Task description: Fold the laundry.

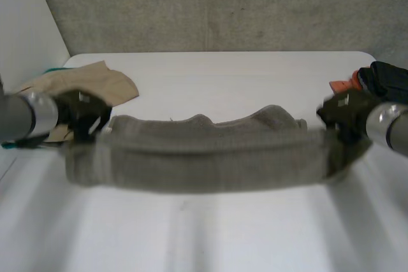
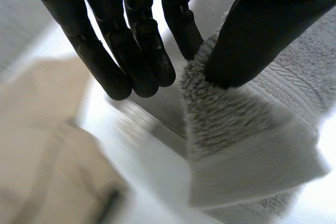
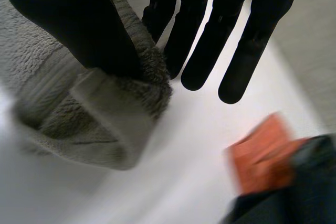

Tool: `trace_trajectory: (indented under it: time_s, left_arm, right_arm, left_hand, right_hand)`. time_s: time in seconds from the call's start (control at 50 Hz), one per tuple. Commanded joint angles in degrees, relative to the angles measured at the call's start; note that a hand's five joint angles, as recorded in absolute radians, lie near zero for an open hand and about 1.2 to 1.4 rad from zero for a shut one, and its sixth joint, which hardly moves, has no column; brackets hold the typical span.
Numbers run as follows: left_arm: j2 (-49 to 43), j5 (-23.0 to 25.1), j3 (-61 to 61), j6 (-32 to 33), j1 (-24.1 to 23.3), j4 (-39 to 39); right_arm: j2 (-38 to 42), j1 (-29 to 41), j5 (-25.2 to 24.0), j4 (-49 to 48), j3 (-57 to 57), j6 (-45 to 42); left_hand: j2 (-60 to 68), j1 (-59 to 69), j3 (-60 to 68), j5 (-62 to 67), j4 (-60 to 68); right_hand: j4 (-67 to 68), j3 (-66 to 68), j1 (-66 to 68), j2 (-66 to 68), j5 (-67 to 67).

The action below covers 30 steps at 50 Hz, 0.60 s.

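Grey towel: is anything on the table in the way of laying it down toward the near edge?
Nothing visible. The grey towel hangs between the left robot hand and right robot hand, with bare table nearer the robot. The beige garment and orange cloth lie behind, off to the sides.

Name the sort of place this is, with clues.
Probably a robot test lab: a white table against a plain grey wall, a grey towel pinched by the left hand and right hand.
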Motion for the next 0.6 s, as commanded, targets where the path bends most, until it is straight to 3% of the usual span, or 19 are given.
trace_trajectory:
  time_s: [0.02,0.12,0.22,0.42,0.6]
  left_arm:
    - [-6.04,-4.92,30.35,-12.1,-4.7,7.3]
    - [-4.65,-10.53,45.13,-24.12,-5.32,20.89]
    - [-1.13,-14.59,44.27,-32.4,-4.88,32.79]
    - [-1.04,-11.17,35.23,-33.73,-4.62,31.31]
    - [-3.31,-10.9,16.53,-31.37,-3.56,33.23]
  right_arm:
    - [4.13,2.82,5.23,-19.14,-18.47,11.02]
    - [4.31,2.65,12.25,-40.64,-27.27,18.65]
    - [2.81,2.65,13.24,-54.83,-26.31,24.55]
    - [3.16,2.39,9.63,-53.09,-22.53,27.02]
    - [6.94,0.98,5.16,-46.25,-15.43,27.64]
  left_hand:
    - [11.44,13.28,11.9,13.6,11.54]
    - [11.44,13.28,11.9,13.6,11.54]
    - [11.44,13.28,11.9,13.6,11.54]
    - [11.44,13.28,11.9,13.6,11.54]
    - [11.44,13.28,11.9,13.6,11.54]
  right_hand:
    - [11.32,11.87,15.39,12.58,11.94]
    - [11.32,11.87,15.39,12.58,11.94]
    - [11.32,11.87,15.39,12.58,11.94]
    - [11.32,11.87,15.39,12.58,11.94]
    - [11.32,11.87,15.39,12.58,11.94]
